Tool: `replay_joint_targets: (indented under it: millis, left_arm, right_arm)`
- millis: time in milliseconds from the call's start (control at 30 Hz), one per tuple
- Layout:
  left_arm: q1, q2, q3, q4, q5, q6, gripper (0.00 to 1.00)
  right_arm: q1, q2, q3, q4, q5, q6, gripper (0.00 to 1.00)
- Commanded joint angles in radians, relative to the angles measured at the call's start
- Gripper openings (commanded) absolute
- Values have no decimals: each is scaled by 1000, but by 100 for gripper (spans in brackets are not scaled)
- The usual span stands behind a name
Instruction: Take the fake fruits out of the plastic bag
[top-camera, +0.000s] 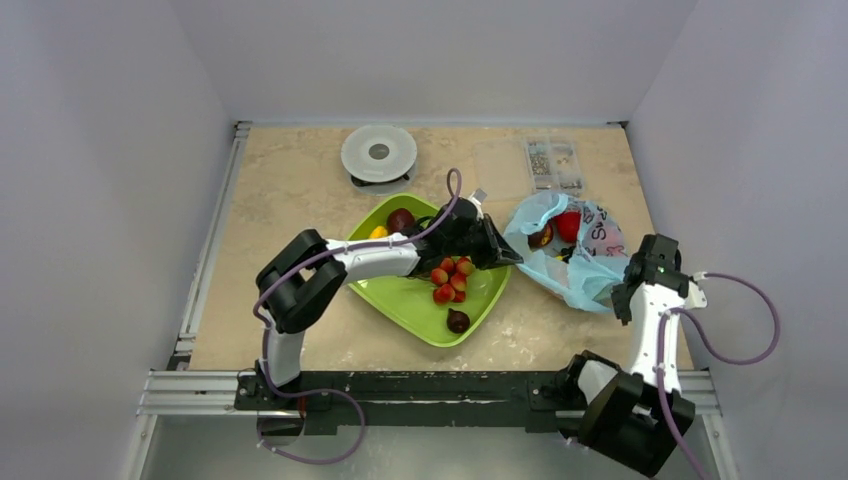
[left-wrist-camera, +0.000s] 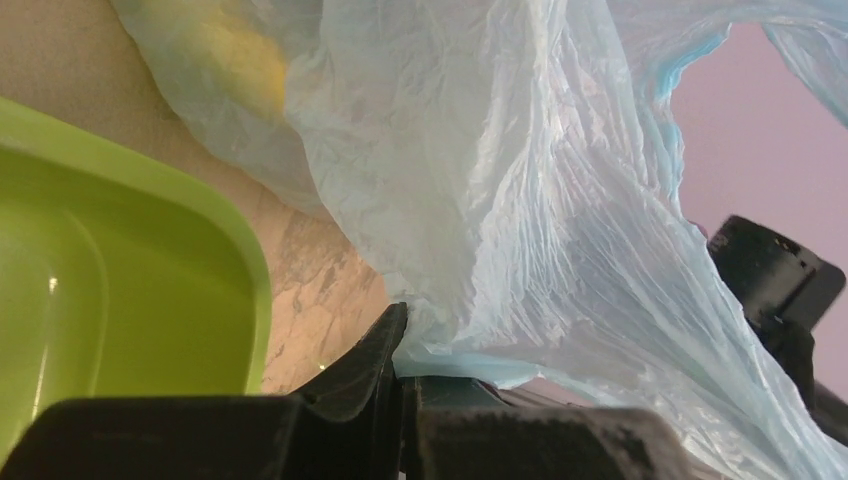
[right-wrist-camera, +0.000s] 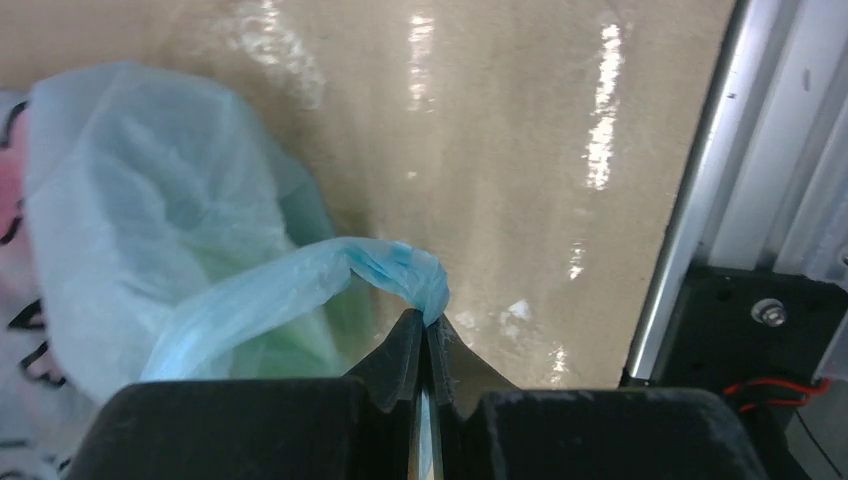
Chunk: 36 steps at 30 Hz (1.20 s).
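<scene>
- Two hands grip the plastic bag (top-camera: 590, 278) near the worktop's right edge. Our left hand (left-wrist-camera: 400, 335) is closed on its left rim and our right hand (right-wrist-camera: 425, 330) is pinched tight on a handle loop, we judge to spread the mouth.
- Some fake fruits (top-camera: 568, 226) sit inside.
- Our green tray (top-camera: 420, 312) lies just beside; neither hand is free to reach in.

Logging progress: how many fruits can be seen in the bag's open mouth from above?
2: a red ball in the mouth of the plastic bag, a dark brown fruit just left of it. Others may be hidden: a yellow patch shows through the film.
</scene>
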Motion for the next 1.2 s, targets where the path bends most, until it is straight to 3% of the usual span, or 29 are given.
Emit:
replay_joint_targets:
  millis: [0, 100, 167, 267, 367, 467, 600, 800, 900, 1000, 1167]
  left_arm:
    - [6, -12, 37, 34, -14, 27, 0]
    - [11, 16, 42, 58, 0, 8, 0]
    - [11, 35, 47, 80, 26, -7, 0]
    - [11, 42, 51, 80, 48, -1, 0]
    - [11, 36, 46, 80, 48, 7, 0]
    - [12, 26, 46, 75, 41, 22, 0]
    - [11, 22, 50, 62, 32, 31, 0]
    - [15, 35, 55, 53, 32, 39, 0]
    - [18, 36, 55, 55, 37, 39, 0]
    - [21, 29, 53, 58, 48, 49, 0]
    - [28, 8, 53, 16, 50, 94, 0]
  right_arm:
    - [-105, 55, 27, 42, 105, -39, 0]
    - [-116, 80, -23, 81, 51, -5, 0]
    - [-116, 108, -93, 172, 11, 9, 10]
    - [-113, 184, -101, 160, -122, 31, 24]
    - [-74, 97, -41, 113, -115, -15, 33]
    - [-4, -25, 91, 25, -33, -38, 60]
    - [22, -69, 171, -80, -40, -69, 81]
    - [49, -142, 323, -178, 2, -166, 92]
    - [79, -145, 445, -124, 21, -325, 99]
    - [124, -96, 507, -58, -131, -478, 95]
    - [245, -42, 431, 114, -383, -583, 85]
